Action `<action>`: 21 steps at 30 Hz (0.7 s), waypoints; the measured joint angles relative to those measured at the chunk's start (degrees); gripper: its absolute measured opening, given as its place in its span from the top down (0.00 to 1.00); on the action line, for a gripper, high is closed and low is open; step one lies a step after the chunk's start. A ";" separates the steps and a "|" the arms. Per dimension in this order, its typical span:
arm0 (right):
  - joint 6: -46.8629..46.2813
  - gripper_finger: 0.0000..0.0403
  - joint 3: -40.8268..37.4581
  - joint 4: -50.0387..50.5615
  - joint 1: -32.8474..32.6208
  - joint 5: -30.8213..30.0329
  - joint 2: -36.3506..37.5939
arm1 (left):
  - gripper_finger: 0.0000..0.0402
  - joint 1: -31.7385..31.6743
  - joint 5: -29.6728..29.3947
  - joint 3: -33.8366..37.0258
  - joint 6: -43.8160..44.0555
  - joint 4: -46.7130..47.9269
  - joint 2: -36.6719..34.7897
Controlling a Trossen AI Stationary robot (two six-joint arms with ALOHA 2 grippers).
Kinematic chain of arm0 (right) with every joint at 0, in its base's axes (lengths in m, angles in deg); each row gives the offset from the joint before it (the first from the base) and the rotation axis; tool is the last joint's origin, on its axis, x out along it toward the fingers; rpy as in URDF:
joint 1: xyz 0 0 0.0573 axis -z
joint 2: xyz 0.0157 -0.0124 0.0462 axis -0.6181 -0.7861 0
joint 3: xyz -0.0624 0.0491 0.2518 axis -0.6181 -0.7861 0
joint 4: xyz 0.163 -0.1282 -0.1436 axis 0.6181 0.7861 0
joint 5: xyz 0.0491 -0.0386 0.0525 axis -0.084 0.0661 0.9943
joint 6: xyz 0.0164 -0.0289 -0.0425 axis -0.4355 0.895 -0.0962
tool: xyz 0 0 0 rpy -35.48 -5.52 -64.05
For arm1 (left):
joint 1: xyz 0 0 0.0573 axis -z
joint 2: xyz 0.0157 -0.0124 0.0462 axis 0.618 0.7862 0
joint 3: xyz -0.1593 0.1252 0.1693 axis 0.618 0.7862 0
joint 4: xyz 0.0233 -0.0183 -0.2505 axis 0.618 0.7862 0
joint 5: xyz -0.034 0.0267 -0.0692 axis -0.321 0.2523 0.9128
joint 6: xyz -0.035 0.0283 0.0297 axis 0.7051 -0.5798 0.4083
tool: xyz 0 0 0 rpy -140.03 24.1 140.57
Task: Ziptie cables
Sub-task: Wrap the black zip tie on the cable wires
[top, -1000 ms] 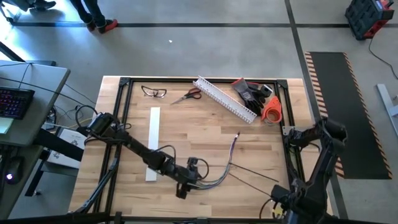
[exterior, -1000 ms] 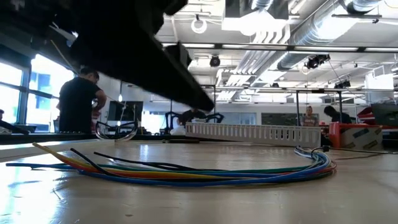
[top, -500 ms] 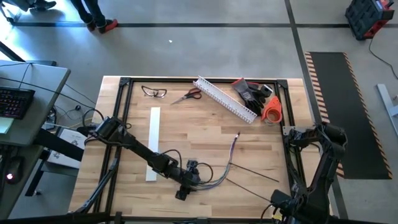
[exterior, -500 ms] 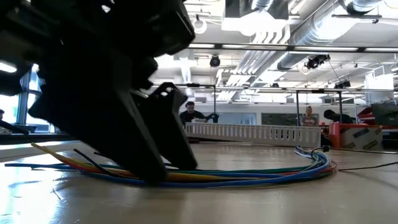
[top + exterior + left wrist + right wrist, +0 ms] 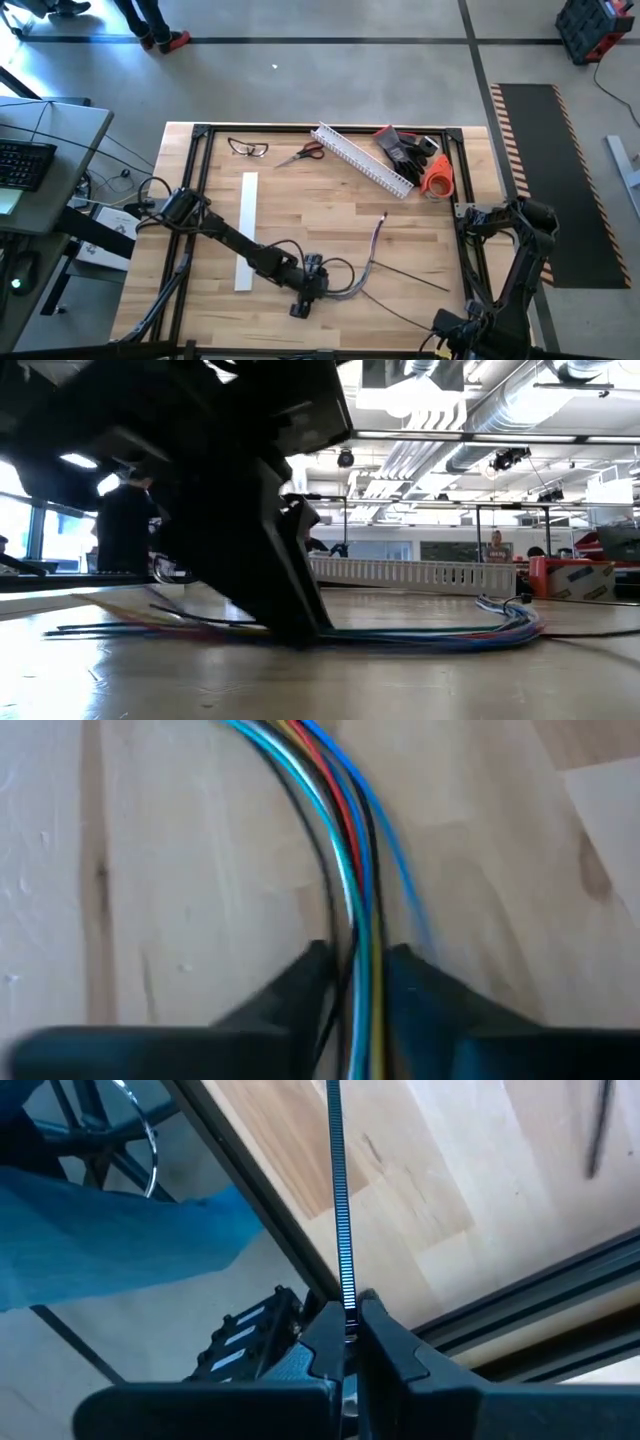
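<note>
Left gripper closing narrowly around cables lying lower centre on wooden table, right gripper pinching ziptie at lower right, person standing in room behind

text: none legible | labels: none (nothing readable in any view)

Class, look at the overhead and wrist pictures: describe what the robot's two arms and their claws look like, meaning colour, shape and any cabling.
Both arms are dark, slim and jointed. The left arm carries thin black cords looping beside its claw. The right arm has the same dark build. Each claw ends in two matt black, wedge-shaped fingers, seen also on the right claw. No markings show.
</note>
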 joint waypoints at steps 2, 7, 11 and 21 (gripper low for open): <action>-0.64 1.00 0.00 -0.06 0.00 0.21 0.00 | 0.93 -0.46 0.38 0.01 0.06 0.06 -0.16; -0.92 1.00 -0.02 -0.11 0.13 0.34 0.00 | 0.98 -0.64 0.26 -2.45 0.49 2.38 -1.16; -0.92 1.00 -0.02 -0.06 0.55 0.34 0.02 | 0.99 -0.66 0.30 -5.42 0.51 6.38 -2.26; -0.92 1.00 -0.07 1.05 2.06 -0.70 0.02 | 1.00 -0.41 1.33 -11.94 0.97 7.36 -3.17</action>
